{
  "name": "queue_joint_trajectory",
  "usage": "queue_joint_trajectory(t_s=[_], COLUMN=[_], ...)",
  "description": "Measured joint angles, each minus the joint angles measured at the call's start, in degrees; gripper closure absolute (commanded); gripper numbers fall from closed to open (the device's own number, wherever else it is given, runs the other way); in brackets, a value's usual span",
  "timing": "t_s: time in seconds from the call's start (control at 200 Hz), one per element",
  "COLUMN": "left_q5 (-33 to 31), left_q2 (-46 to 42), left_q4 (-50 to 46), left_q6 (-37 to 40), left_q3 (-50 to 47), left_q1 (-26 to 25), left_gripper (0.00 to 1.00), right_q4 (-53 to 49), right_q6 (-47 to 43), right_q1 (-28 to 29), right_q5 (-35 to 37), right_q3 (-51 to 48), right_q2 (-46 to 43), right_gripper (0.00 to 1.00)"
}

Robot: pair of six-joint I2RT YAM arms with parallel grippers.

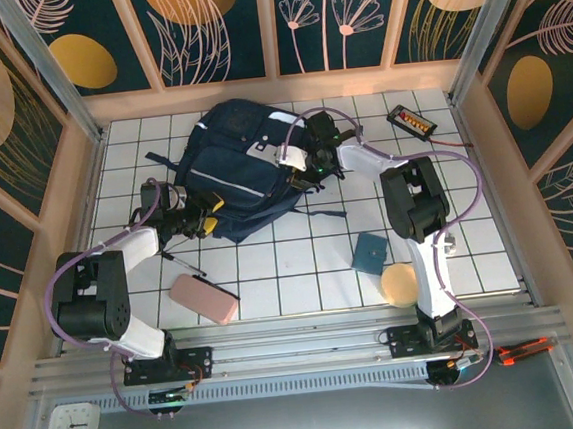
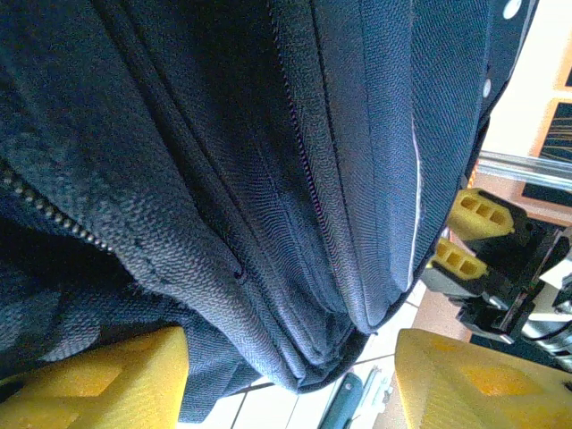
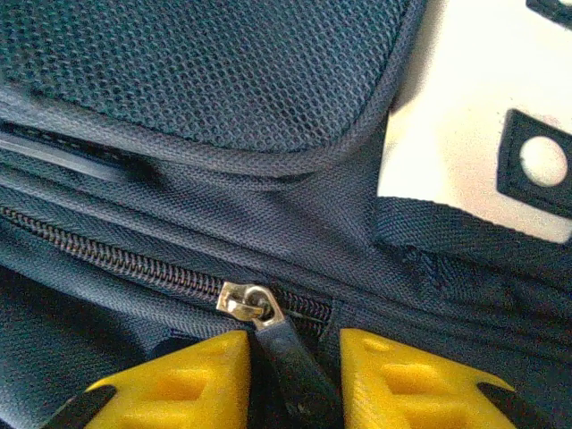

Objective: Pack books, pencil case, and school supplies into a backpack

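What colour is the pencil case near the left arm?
Pencil case is pale pink; top external view.

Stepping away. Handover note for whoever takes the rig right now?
Left gripper: open, straddling backpack fabric at its near-left edge.
Right gripper: closing on the zip pull; zip looks closed.
On the table: pencil case, pen, pad.
Done: none of those three packed.
Left: open the zip, load them, close up.
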Motion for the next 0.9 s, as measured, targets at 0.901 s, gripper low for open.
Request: queue_joint_trajectory(t_s=[0.901], left_q5=[-23.6], left_q2=[2.3], left_q4=[-32.2], left_q6=[43.0], left_q3=[36.1], left_q1=[-5.0], left_gripper=[0.02], right_q4=[9.8], right_q6=[3.0], right_q1=[5.0], right_q5=[10.1], right_q3=[-19.1], right_q2=[-16.7], right_gripper=[1.00])
